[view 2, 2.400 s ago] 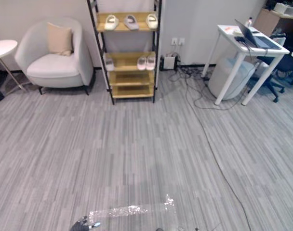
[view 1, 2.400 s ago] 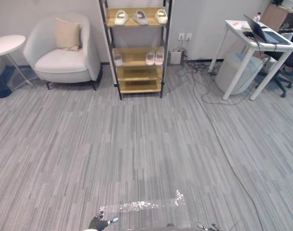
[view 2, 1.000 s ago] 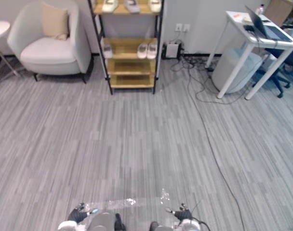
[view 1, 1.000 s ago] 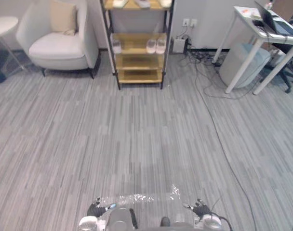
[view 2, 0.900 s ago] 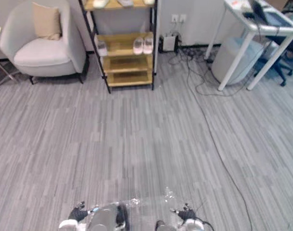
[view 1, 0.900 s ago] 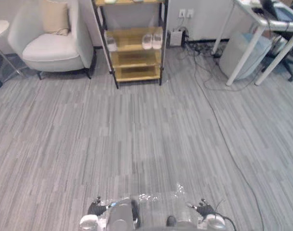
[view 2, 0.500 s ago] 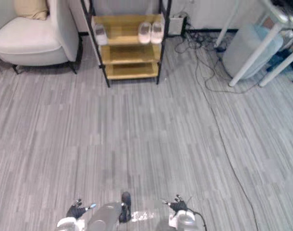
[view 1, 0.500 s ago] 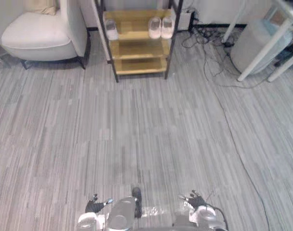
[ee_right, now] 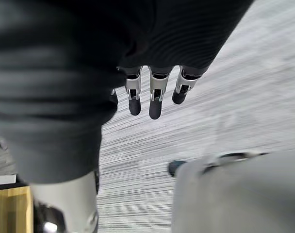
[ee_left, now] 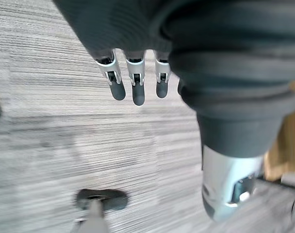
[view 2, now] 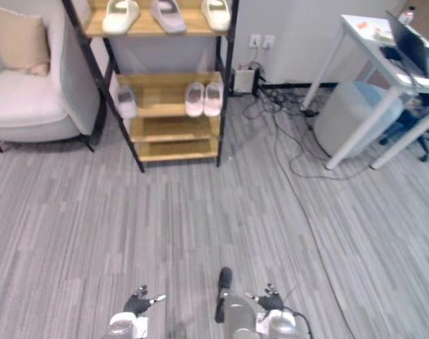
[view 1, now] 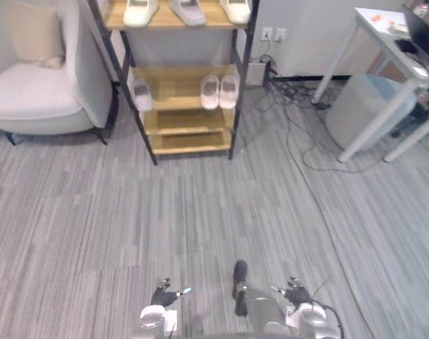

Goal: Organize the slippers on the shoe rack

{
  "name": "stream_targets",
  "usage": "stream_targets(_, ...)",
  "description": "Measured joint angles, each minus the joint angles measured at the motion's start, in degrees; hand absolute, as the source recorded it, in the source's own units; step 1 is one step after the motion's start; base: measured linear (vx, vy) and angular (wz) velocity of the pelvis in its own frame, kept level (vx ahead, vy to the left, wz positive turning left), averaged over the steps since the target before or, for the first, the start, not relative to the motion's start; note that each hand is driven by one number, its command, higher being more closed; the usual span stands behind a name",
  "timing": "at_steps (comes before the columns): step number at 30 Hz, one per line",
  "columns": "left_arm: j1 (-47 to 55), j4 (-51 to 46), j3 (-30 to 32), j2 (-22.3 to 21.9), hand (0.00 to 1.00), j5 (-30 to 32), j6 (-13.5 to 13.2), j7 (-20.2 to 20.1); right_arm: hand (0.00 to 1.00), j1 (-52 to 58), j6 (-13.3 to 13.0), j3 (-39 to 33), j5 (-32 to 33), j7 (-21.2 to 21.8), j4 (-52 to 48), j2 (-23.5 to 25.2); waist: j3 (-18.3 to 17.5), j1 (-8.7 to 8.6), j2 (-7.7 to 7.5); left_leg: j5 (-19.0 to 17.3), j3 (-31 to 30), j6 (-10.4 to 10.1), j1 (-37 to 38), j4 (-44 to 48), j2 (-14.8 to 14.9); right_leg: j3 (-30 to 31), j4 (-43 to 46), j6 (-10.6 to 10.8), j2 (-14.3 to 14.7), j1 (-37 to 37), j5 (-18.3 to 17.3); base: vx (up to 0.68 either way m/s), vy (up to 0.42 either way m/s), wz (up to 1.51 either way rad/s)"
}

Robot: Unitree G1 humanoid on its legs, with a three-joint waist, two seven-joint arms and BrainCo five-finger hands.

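Slippers point(view 1: 219, 90) on shoe rack point(view 1: 190, 121) beside white armchair point(view 1: 38, 92), grey plank floor point(view 1: 200, 212); left hand point(view 1: 161, 296) and right hand point(view 1: 297, 292) loose-fingered, empty.

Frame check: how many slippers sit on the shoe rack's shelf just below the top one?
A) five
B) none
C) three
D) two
C: on that shelf of the shoe rack, a single grey slipper lies at the left end and a pale pair sits side by side toward the right.
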Motion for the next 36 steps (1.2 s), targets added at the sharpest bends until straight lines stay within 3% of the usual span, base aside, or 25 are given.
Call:
stream_targets(1,0.2,0.0,0.4,-0.3,0.00,0.0,0.1,-0.1,0.00,0.1,0.2,0.4,0.0,0.0,0.3,0.0,0.2,0.24,0.12,2.4,0.3,0.1,-3.0,8.1,1.6,0.0,-1.7,-0.4,0.6,2.8,-1.2,0.47,-0.201,0.25)
stream_targets(3,0.3,-1.2,0.8,-0.4,0.00,0.1,0.0,-0.4,0.00,0.7,0.6,0.6,0.1,-0.4,1.1,0.2,1.0,0.96,-0.33,-1.6,5.7,1.9,-9.9,20.5,4.1,-0.2,-6.0,-0.7,1.4,10.6,-2.7,0.45,-0.144,0.16)
stream_targets(5,0.4,-2.6,0.8,-0.5,0.00,-0.1,-0.2,-0.4,0.00,0.9,0.6,0.7,0.2,-0.6,1.1,0.7,1.0,1.47,-0.44,-4.0,10.6,4.6,-16.2,20.5,3.4,-0.1,-9.7,-0.1,1.4,15.6,-3.5,0.38,-0.098,0.09)
stream_targets(6,0.4,-3.1,0.8,-0.4,0.00,-0.1,-0.2,-0.4,0.00,0.9,0.7,0.7,0.2,-0.6,1.1,0.8,1.0,1.74,-0.41,-4.7,11.6,5.1,-18.7,18.2,2.7,0.1,-10.6,0.3,1.4,16.6,-3.8,0.35,-0.019,-0.12)
stream_targets(8,-0.1,-3.9,0.8,-0.1,0.00,-0.2,-0.2,-0.3,0.00,0.9,0.8,0.7,0.2,-0.8,1.1,1.0,1.2,3.09,-0.53,-4.3,12.7,5.8,-23.5,4.0,-1.3,0.9,-11.6,1.3,0.7,19.1,-5.3,0.35,0.041,-0.24)
stream_targets(9,-0.2,-4.1,0.8,0.0,0.00,-0.2,-0.2,-0.3,0.00,0.9,1.1,0.7,0.2,-0.9,1.2,1.1,1.4,3.47,-0.83,-2.6,12.4,5.8,-23.8,-3.7,-3.4,1.2,-11.9,1.8,0.1,20.2,-6.0,0.47,0.155,-0.29)
stream_targets(10,-0.2,-4.2,0.8,0.0,0.00,-0.4,-0.2,-0.3,0.00,0.9,1.1,0.7,0.2,-1.1,1.2,1.3,1.4,4.30,-0.89,3.8,11.7,4.7,-23.4,-21.0,-6.9,2.3,-12.3,3.1,-0.8,22.5,-7.9,0.48,0.182,-0.27)
stream_targets(12,-0.1,-4.1,0.8,0.2,0.00,-0.7,-0.2,-0.3,0.00,0.9,1.1,1.0,0.3,-1.1,1.2,1.3,1.3,4.81,-0.39,7.0,10.7,3.7,-23.6,-26.1,-7.1,3.0,-12.9,4.2,-0.7,24.4,-9.3,0.39,0.183,-0.33)
stream_targets(13,0.1,-3.9,0.8,0.5,0.00,-0.7,-0.2,-0.3,0.00,0.9,1.1,1.6,0.3,-1.2,1.2,1.4,1.1,5.36,-0.47,9.8,10.9,4.8,-24.2,-24.6,-6.8,4.2,-13.0,4.8,-0.8,25.7,-10.5,0.52,0.236,-0.35)
stream_targets(14,0.6,-3.4,0.8,1.1,0.00,-0.7,-0.2,-0.2,0.00,0.8,1.1,2.6,0.2,-1.3,1.2,1.9,-0.1,5.61,-1.33,12.4,10.8,8.0,-24.2,-23.2,-8.3,5.3,-12.9,5.7,-2.1,26.5,-11.8,0.56,0.234,-0.26)
stream_targets(15,0.6,-3.2,0.8,1.9,0.00,-0.7,-0.1,-0.2,0.00,0.9,1.1,2.7,0.2,-1.1,1.4,2.6,-0.7,5.59,-3.08,11.9,10.8,9.8,-24.5,-22.1,-10.0,5.5,-11.8,6.6,-3.9,26.6,-12.9,0.61,0.198,-0.12)
stream_targets(16,0.5,-3.3,0.8,2.6,0.00,-0.6,-0.1,-0.3,0.00,0.9,1.0,2.7,0.1,-1.0,2.2,3.0,-1.1,5.59,-4.53,10.2,11.0,11.8,-24.6,-20.9,-11.6,5.9,-8.5,7.4,-5.6,25.6,-13.9,0.60,0.184,0.06)
stream_targets(18,0.4,-2.1,0.7,2.9,0.00,-0.3,0.0,-0.3,0.00,0.5,1.1,2.4,0.0,-0.9,3.6,3.2,-1.2,5.41,-4.74,6.3,11.4,13.0,-22.7,-18.3,-12.6,8.9,9.1,10.6,-8.2,19.6,-14.7,0.61,0.223,0.13)
stream_targets(20,0.6,-1.6,-0.5,3.5,0.00,0.0,0.5,-0.3,0.00,0.2,1.1,2.3,0.0,-0.6,3.4,3.4,-1.4,4.96,-5.51,4.1,10.7,13.7,-16.8,-19.9,-14.7,9.4,28.7,17.4,-11.3,13.8,-12.1,0.55,0.170,0.28)
stream_targets(21,0.6,-1.6,-1.4,3.7,0.00,0.0,0.5,-0.3,0.00,0.1,1.1,2.3,0.0,-0.4,3.2,3.4,-1.5,4.42,-5.64,3.6,9.8,14.1,-13.5,-21.3,-15.6,7.5,35.3,15.7,-12.8,12.1,-12.5,0.55,0.129,0.42)
stream_targets(23,0.2,-1.6,-2.7,3.6,0.00,0.0,0.7,-0.3,0.00,-0.3,1.0,2.2,-0.1,-0.3,3.1,3.4,-1.4,4.13,-5.25,3.4,8.4,14.0,-6.4,-26.1,-16.2,2.7,38.0,10.7,-13.5,10.7,-15.2,0.51,0.074,0.35)
stream_targets(25,-0.4,-1.6,-3.3,3.6,0.00,-0.1,0.8,-0.3,0.00,-0.3,1.0,2.1,-0.1,-0.3,2.9,3.4,-1.3,3.87,-4.75,3.4,6.8,14.0,-2.3,-28.6,-16.0,-1.0,33.1,7.9,-12.9,8.6,-17.8,0.47,0.002,0.36)
stream_targets(27,-1.2,-1.6,-3.4,3.3,0.00,0.0,1.0,-0.3,0.00,-0.7,1.0,0.3,-0.1,-0.3,2.4,3.4,-1.2,3.27,-4.54,3.3,5.3,13.9,-0.3,-28.7,-14.9,-1.3,23.0,6.8,-10.4,5.4,-18.0,0.38,-0.088,0.47)
stream_targets(28,-1.2,-1.6,-3.8,3.2,0.00,0.0,1.0,-0.3,0.00,-0.7,1.0,-0.1,-0.1,-0.3,2.3,3.2,-1.2,2.84,-4.38,2.8,4.4,13.0,0.5,-28.6,-14.1,-1.1,17.4,6.3,-9.0,4.8,-17.0,0.44,-0.164,0.51)
stream_targets(30,-0.7,-1.6,-3.9,3.3,0.00,0.1,1.0,-0.3,0.00,-0.4,1.1,-0.3,-0.1,-0.4,2.5,3.2,-1.2,2.58,-4.68,0.9,3.8,10.1,2.4,-28.6,-13.1,0.1,6.9,5.7,-6.9,3.8,-11.2,0.38,-0.180,0.43)
stream_targets(31,0.1,-1.5,-3.8,3.7,0.00,0.9,1.0,-0.3,0.00,0.6,1.2,-0.3,-0.1,-0.3,2.7,3.8,-1.8,2.59,-6.49,-0.7,3.6,8.2,3.4,-28.4,-13.7,1.5,0.5,4.7,-6.8,3.9,-3.5,0.40,-0.227,0.41)
stream_targets(32,0.3,-0.3,-3.6,3.1,0.00,1.2,1.1,-0.3,0.00,1.1,1.2,-0.4,-0.1,-0.2,2.9,3.1,-2.1,2.36,-5.85,-3.0,2.6,7.2,4.8,-28.1,-12.6,1.3,2.2,2.9,-5.9,4.3,-1.0,0.39,-0.211,0.36)
stream_targets(35,0.3,0.2,-3.6,1.6,0.00,2.2,1.0,-0.8,0.00,1.5,1.1,-2.3,0.1,-0.4,3.2,1.5,-2.0,1.96,-3.06,-4.0,1.3,5.9,2.4,-22.2,-8.9,-1.4,-1.0,2.1,-3.5,7.5,-3.1,0.33,-0.210,0.35)
stream_targets(36,0.0,0.2,-3.6,1.3,0.00,2.3,1.0,-0.9,0.00,1.4,1.1,-2.2,0.1,-0.5,3.1,1.4,-1.9,1.73,-2.86,-4.3,1.4,5.2,0.7,-18.0,-8.3,-1.6,-2.1,2.0,-3.0,8.4,-3.4,0.31,-0.215,0.40)
